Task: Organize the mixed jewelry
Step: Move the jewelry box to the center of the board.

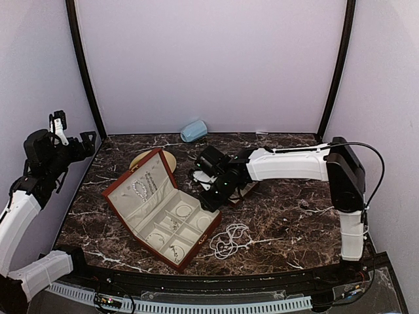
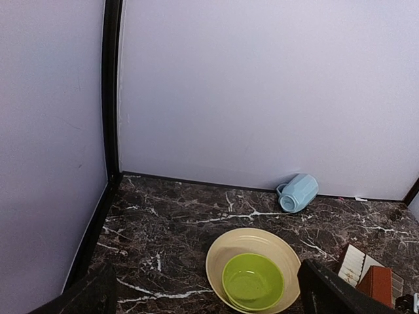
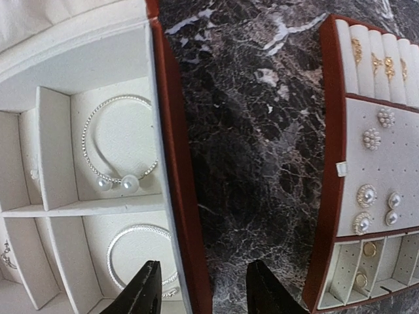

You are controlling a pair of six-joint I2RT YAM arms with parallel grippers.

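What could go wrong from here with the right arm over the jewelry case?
1. The right jaws hang open above the case wall; lowering could strike it and jolt the pearl-tipped bangle out of its compartment.
2. The bead strand lies tangled on the table; a pinch may lift one loop and drag the rest.
3. The earring tray sits close beside; a swing might knock it.

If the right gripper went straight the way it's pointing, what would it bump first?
Probably the red-brown side wall of the open jewelry box. It lines up with the middle of the open right gripper and stands higher than the table. Depth is hard to judge, though.
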